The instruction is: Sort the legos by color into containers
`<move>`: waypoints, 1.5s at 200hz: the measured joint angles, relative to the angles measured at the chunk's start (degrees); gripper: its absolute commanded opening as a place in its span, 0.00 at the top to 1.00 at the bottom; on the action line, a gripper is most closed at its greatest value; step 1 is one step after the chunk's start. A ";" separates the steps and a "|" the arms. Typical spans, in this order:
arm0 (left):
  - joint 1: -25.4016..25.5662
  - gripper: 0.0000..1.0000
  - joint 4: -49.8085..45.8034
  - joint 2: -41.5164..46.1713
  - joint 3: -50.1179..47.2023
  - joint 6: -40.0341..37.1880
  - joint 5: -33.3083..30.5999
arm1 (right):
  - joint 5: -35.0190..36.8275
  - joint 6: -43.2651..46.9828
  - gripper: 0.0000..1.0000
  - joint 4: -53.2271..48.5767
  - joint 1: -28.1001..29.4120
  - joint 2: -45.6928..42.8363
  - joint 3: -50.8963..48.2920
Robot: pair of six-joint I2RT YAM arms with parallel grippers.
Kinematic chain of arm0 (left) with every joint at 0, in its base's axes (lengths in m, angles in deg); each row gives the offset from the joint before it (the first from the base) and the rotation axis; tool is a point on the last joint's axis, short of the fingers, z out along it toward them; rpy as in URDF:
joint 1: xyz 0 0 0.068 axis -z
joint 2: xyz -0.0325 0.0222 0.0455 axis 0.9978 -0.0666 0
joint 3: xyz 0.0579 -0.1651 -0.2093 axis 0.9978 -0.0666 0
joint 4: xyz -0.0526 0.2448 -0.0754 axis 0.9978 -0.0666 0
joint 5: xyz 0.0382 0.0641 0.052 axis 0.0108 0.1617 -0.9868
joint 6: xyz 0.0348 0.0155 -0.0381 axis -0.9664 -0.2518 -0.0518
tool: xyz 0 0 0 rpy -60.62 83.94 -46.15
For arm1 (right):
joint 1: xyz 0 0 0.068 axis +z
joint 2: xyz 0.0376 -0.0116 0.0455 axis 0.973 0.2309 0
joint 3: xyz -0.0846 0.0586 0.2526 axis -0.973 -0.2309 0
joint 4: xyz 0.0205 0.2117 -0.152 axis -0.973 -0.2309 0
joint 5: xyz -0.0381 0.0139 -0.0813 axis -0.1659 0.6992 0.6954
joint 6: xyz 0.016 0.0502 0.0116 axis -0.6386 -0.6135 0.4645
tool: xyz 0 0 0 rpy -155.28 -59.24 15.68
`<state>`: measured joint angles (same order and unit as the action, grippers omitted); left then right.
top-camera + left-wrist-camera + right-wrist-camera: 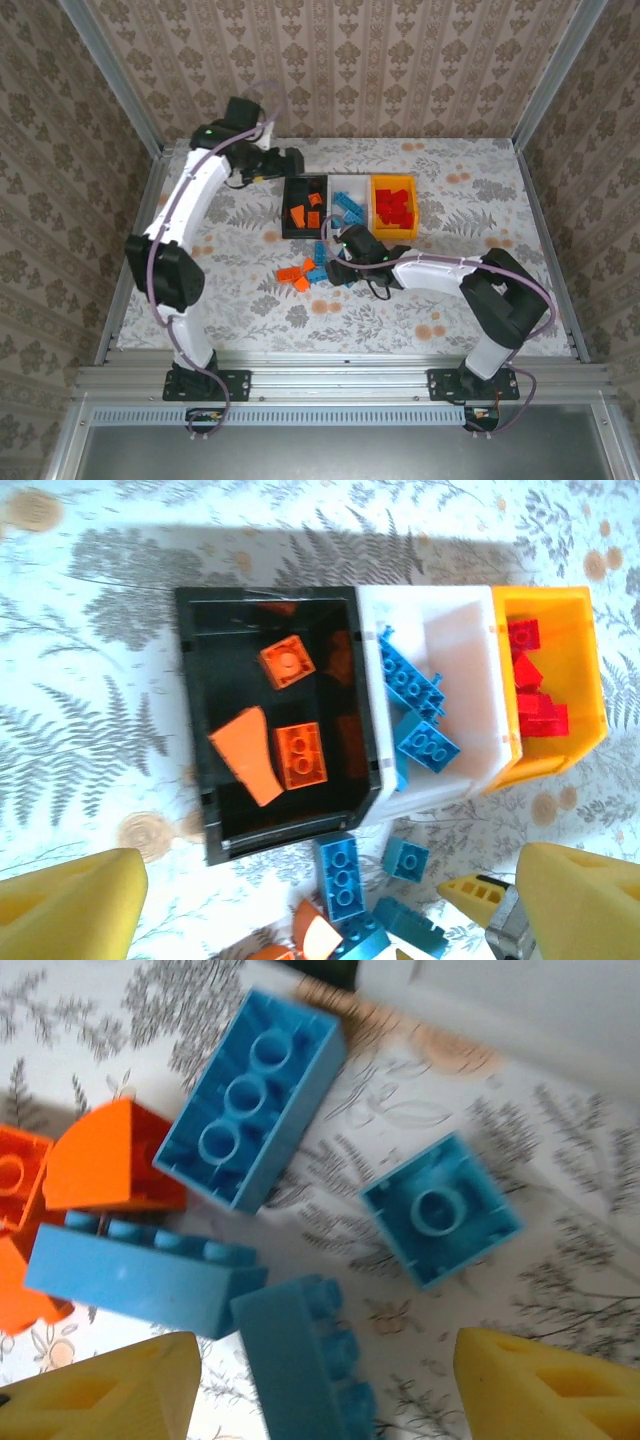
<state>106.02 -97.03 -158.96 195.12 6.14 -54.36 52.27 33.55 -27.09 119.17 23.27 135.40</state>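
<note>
**Q:** Status on the left?
**A:** I see my left gripper (295, 890) spread wide and empty near the black bin (200, 680), which holds orange bricks (298, 755). Blue bricks (425, 745) lie in the white bin (455, 630) and red bricks (540, 715) in the yellow bin (590, 660).
**Q:** Right?
**A:** My right gripper (325, 1350) is parted over loose blue bricks (255, 1100) on the table (560, 1210).

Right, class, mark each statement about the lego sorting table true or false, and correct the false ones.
1. The black bin holds orange bricks. True.
2. The white bin holds orange bricks. False: it holds blue bricks.
3. Red bricks lie in the yellow-orange bin. True.
4. The right gripper is shut on a brick. False: it is open, over loose bricks on the table.
5. The left gripper is open. True.
</note>
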 measured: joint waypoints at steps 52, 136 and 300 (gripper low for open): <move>-3.41 0.03 5.95 2.54 -15.37 0.74 5.49 | -0.66 2.19 0.61 -2.84 0.66 2.58 1.62; -4.22 0.03 15.58 12.48 -23.10 6.88 9.03 | -0.15 2.80 0.78 -3.48 1.27 0.92 0.44; -8.26 0.04 25.62 8.39 -30.16 19.41 17.77 | 13.33 2.51 0.38 -22.21 -11.93 25.51 46.38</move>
<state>97.76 -71.42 -150.57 164.95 25.55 -36.59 65.61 36.07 -49.30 107.24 48.77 181.78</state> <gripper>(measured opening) 0.962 0.598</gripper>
